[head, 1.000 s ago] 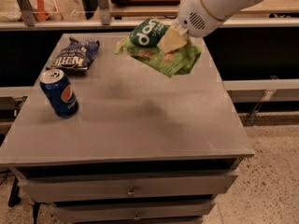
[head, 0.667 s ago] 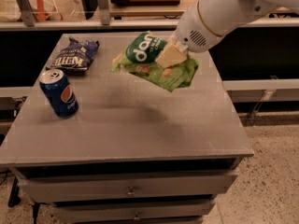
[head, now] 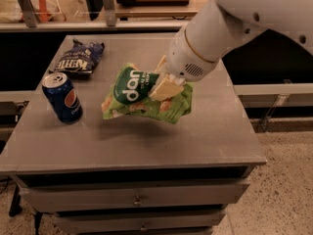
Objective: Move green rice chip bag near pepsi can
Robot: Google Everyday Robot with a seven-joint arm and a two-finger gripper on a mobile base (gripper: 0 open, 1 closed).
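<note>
The grey surface (head: 205, 146) has drawers under its front edge. On its left side the pepsi can (head: 62, 98) stands upright. Just right of the can, but not touching it, the green rice chip bag (head: 139, 101) hangs tilted above the surface, its shadow lying below it. My hand (head: 162, 81) pinches the bag at its upper right edge, with one pale finger (head: 164, 88) pressed across the front. Farther back, at the far left corner, a dark blue chip bag (head: 78, 58) lies flat.
</note>
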